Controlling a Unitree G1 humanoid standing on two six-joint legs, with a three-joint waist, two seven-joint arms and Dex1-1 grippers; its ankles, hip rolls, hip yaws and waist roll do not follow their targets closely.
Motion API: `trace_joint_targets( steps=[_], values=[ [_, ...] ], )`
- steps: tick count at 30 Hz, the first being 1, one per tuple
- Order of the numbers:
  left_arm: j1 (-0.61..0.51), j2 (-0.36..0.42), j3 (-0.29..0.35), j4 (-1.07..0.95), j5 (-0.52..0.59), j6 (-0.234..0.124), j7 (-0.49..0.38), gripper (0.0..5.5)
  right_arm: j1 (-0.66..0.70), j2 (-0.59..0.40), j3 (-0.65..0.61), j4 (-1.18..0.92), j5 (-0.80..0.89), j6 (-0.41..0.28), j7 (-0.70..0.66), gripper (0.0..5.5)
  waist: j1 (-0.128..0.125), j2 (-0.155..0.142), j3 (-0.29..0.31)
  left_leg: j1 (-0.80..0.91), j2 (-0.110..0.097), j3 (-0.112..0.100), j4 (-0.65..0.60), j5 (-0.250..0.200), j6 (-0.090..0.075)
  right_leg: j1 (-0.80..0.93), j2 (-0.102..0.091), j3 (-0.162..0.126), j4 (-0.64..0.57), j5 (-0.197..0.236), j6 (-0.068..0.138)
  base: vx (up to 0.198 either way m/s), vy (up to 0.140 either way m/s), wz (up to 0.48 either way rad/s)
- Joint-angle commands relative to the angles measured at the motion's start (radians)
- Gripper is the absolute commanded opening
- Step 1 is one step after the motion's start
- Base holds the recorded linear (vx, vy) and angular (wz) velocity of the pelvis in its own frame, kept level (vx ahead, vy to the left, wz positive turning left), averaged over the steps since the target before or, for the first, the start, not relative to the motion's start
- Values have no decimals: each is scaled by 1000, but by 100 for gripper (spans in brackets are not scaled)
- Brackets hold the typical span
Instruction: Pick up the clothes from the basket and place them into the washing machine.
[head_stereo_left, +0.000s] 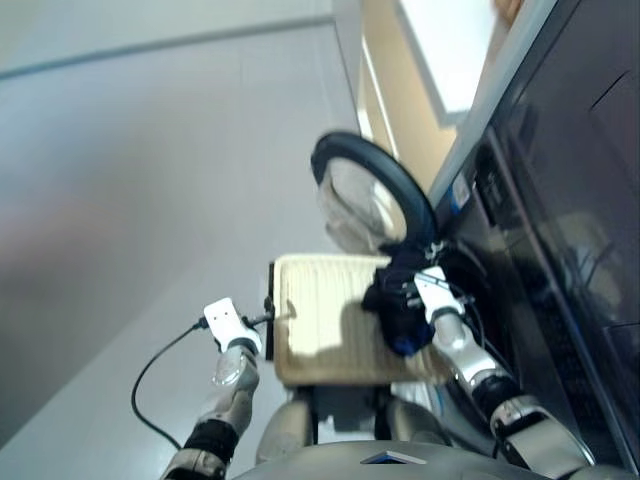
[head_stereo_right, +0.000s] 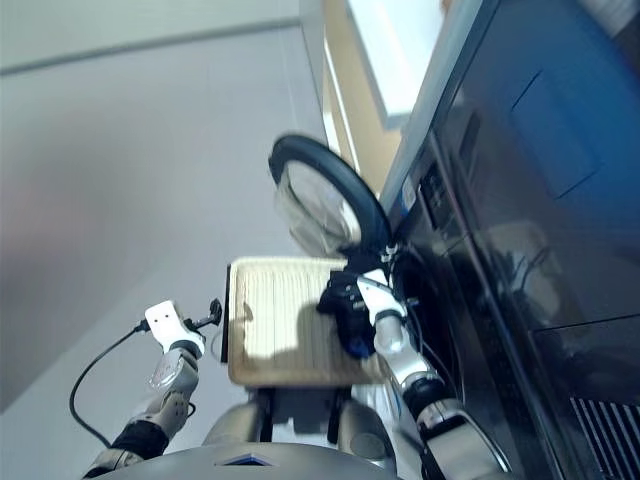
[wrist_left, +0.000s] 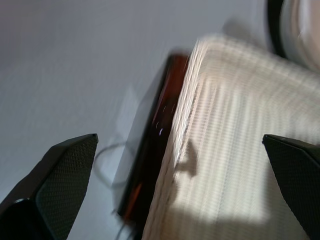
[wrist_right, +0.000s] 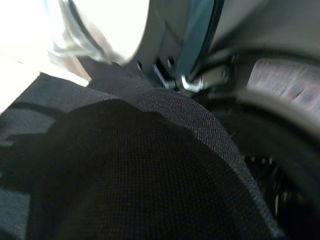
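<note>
The washing machine (head_stereo_left: 560, 260) is seen along the right of the head views, dark and glossy, with its round black-rimmed door (head_stereo_left: 372, 195) swung open toward the floor side; in the right wrist view the door hinge (wrist_right: 200, 80) and the shadowed mouth of the port are seen just beyond the cloth. The basket (head_stereo_left: 320, 320), pale woven wicker, is placed just in front of the machine below the open door, and its visible floor appears bare, so the remaining work is judged to lie mostly in the garment now carried.

A dark navy garment (head_stereo_left: 400, 300) is held bunched at the right pincer (head_stereo_left: 415, 290), over the basket's machine-side edge and close to the port. The right pincer's fingers are hidden by cloth, so whether a firm grip exists cannot be told.

The chief risk is judged to be this: if the garment is let go short of the port, it could drop back into the basket or onto the floor between basket and machine. Trailing folds could also be snagged on the hinge or the door rim.

The left pincer (wrist_left: 175, 190) is spread wide and empty beside the basket's outer edge, with its own dark cable (head_stereo_left: 160, 370) looping out from it, which could be caught by a careless swing.
</note>
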Motion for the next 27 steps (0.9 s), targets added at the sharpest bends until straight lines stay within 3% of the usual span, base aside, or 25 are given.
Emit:
trace_joint_targets(
  steps=[1, 6, 8, 9, 12, 23, 26, 27],
  values=[
    [-44, 48, 15, -25, 31, -74, 36, 550, -83, 37, -50, -40, 106, -95, -89, 0, -18, -44, 33, -41, -76, 37, 145, -135, 40, -10, -58, 12, 5, -33, 101, -78, 22, 127],
    [-59, 57, -2, -34, 38, -86, 64, 550, -188, 29, -144, 28, 221, -140, -169, 0, -24, -10, 50, -235, -86, 45, 271, -165, 43, -207, -78, 26, 139, -61, 94, -88, 49, 129],
    [-67, 62, -5, -31, 30, -85, 62, 550, -226, 18, -180, 61, 277, -154, -182, 0, -25, 1, 48, -297, -89, 45, 315, -179, 48, -270, -79, 38, 184, -72, 91, 2, 32, 72],
    [-67, 64, -5, -35, 24, -90, 64, 550, -244, 12, -210, 79, 307, -164, -197, 0, -21, 12, 44, -313, -87, 41, 334, -214, 45, -293, -79, 47, 217, -104, 99, 70, 21, 55],
    [-74, 71, -7, -46, 19, -94, 67, 550, -298, -12, -268, 119, 353, -188, -244, 0, -18, 31, 37, -389, -90, 44, 372, -227, 51, -368, -84, 60, 251, -116, 94, 26, 3, 19],
    [-116, 92, -20, -42, -16, -101, 77, 550, -451, -146, -427, 317, 572, -245, -334, 0, -5, 59, 8, -561, -87, 66, 456, -268, 69, -562, -72, 120, 331, -144, 86, 0, 5, -3],
    [-126, 101, -23, -38, -24, -93, 78, 550, -483, -196, -435, 356, 626, -246, -345, 0, -10, 61, 6, -613, -85, 72, 495, -285, 74, -616, -61, 139, 359, -151, 80, 0, 0, 0],
    [-129, 108, -24, -34, -34, -94, 74, 550, -497, -252, -441, 384, 652, -241, -350, 0, -14, 62, 4, -642, -82, 73, 523, -293, 75, -649, -58, 147, 381, -152, 76, 0, 0, 0]
  ],
)
